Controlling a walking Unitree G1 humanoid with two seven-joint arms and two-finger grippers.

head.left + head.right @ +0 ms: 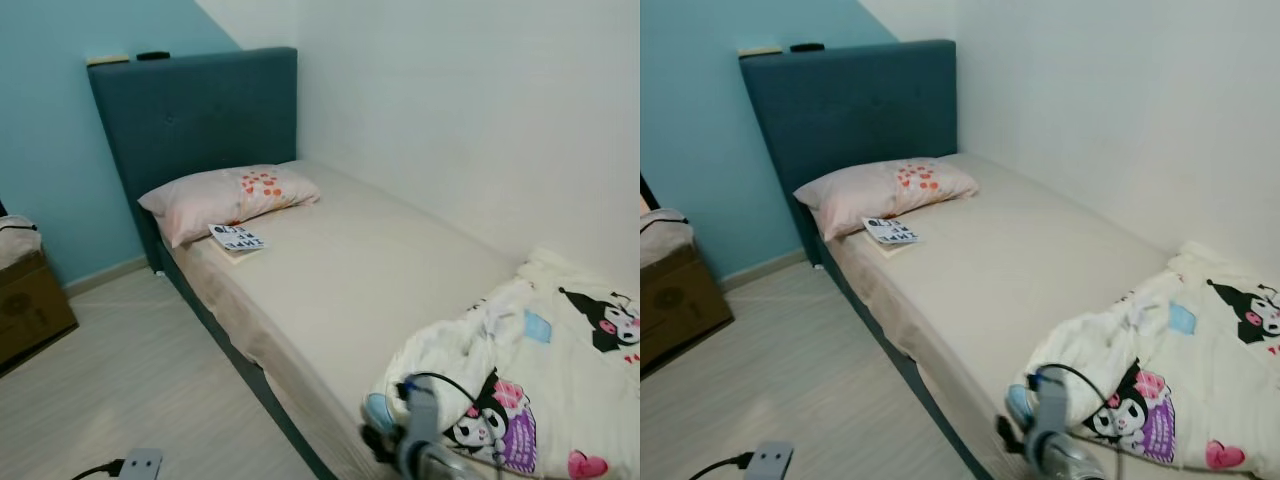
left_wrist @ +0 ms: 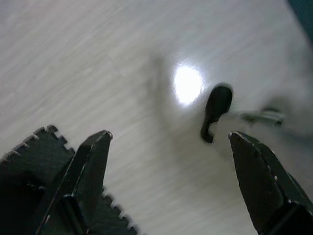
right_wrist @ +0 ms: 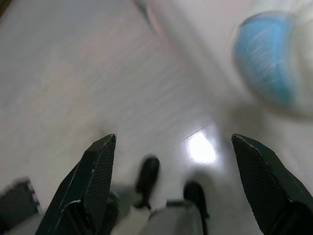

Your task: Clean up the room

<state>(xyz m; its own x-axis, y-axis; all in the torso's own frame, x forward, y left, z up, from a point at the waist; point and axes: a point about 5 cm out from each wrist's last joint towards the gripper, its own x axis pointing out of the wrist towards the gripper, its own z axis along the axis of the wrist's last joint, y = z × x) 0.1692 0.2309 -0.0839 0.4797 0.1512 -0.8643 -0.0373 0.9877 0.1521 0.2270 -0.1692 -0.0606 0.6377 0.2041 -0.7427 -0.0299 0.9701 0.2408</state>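
Head views: bed (image 1: 370,270) w/ pillow (image 1: 225,198) by the headboard (image 1: 200,110), book (image 1: 237,238) just beside the pillow, crumpled blanket (image 1: 540,370) at the foot end (cartoon print).
L wrist: left gripper (image 2: 168,147) spread open over bare floor (image 2: 98,63).
R wrist: right gripper (image 3: 173,149) spread open above floor, holding nothing.

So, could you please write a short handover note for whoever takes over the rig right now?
Left gripper: open, holding nothing, above the floor.
Right gripper: open, holding nothing, also pointing at the floor.
Crumpled cartoon blanket lies at the foot of the bed; a book sits by the pillow.
Done: nothing visibly tidied.
Left: probably straighten the blanket, put the book away.
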